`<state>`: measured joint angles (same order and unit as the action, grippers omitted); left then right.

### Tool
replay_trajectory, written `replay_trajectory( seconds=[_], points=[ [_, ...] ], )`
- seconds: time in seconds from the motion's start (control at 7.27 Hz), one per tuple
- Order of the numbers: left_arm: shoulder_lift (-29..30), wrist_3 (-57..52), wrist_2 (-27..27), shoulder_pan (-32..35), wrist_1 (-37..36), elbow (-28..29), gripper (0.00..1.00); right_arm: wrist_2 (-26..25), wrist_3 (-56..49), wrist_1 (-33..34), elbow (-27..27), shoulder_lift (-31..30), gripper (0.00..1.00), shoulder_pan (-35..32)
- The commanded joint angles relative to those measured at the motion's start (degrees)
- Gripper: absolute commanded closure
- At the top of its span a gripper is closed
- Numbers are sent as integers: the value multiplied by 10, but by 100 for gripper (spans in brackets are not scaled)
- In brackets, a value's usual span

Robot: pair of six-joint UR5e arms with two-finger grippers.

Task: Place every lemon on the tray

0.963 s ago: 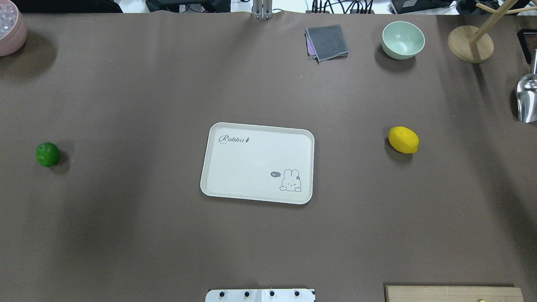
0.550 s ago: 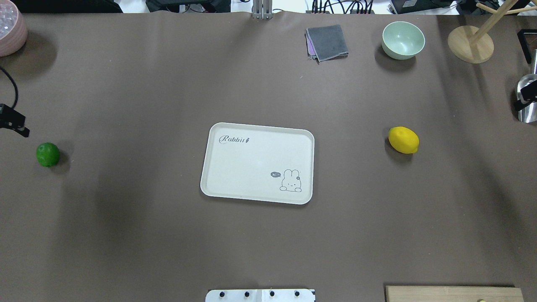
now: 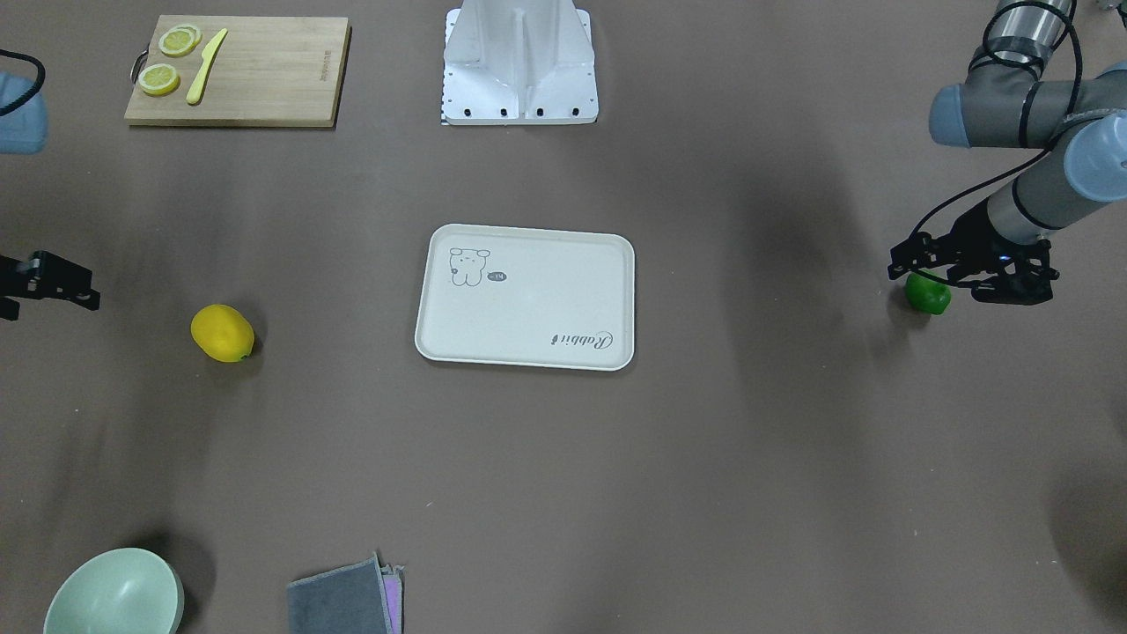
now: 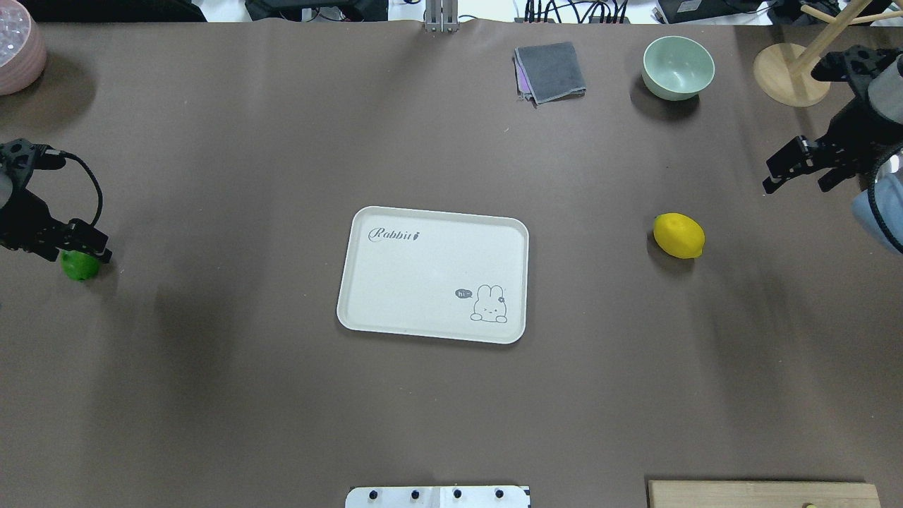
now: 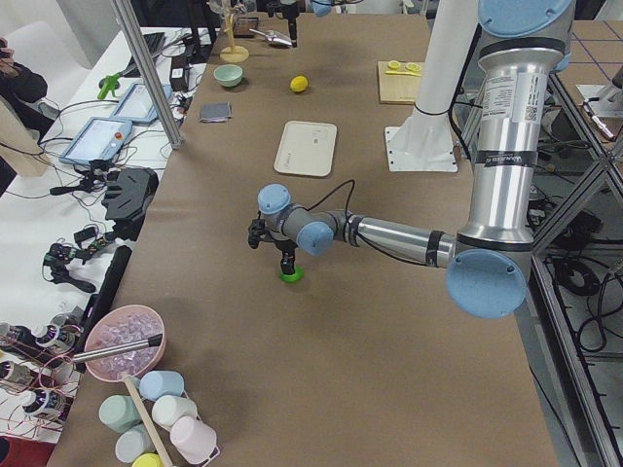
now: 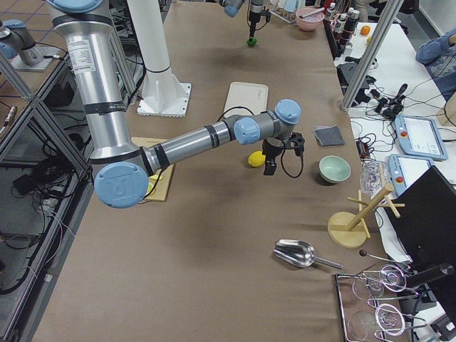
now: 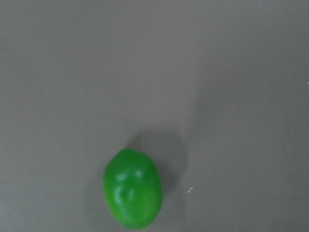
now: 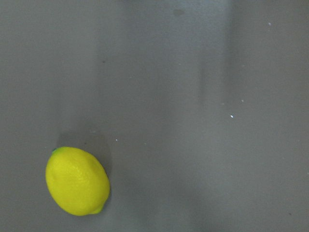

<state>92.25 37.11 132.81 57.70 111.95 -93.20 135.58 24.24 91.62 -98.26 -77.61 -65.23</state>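
Note:
The cream tray [image 4: 432, 274] lies at the table's middle with nothing on it; it also shows in the front view [image 3: 528, 299]. The green lemon [image 4: 79, 267] lies far left on the table. My left gripper [image 4: 67, 250] hovers right above it, open and holding nothing; the left wrist view shows the green lemon [image 7: 133, 195] low in frame, no fingers visible. The yellow lemon [image 4: 679, 236] lies right of the tray. My right gripper [image 4: 794, 185] is open and empty, above the table to the lemon's far right. The right wrist view shows the yellow lemon [image 8: 77, 181] at lower left.
A pale green bowl [image 4: 678, 67], a folded grey cloth [image 4: 550, 70] and a wooden stand [image 4: 790, 74] stand along the far edge. A pink bowl [image 4: 17, 49] is at the far left corner. A cutting board [image 3: 255, 75] with lemon slices lies beside the robot base [image 3: 519, 62].
Both arms have come into the overhead view from the sides. The left gripper has moved over the green lemon; the right gripper has moved in toward the yellow lemon. The lemons have not moved.

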Motion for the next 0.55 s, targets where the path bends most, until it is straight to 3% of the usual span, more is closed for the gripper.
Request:
replay_trajectory(
  seconds=[0.0,0.41],
  points=[
    [-15,-12,-2,-2,6,6,3,-39,1,-54,21,18,0,59],
    [-6,-27,-5,-3,7,47,3,-49,1,-96,42,40,0,106]
  ],
)
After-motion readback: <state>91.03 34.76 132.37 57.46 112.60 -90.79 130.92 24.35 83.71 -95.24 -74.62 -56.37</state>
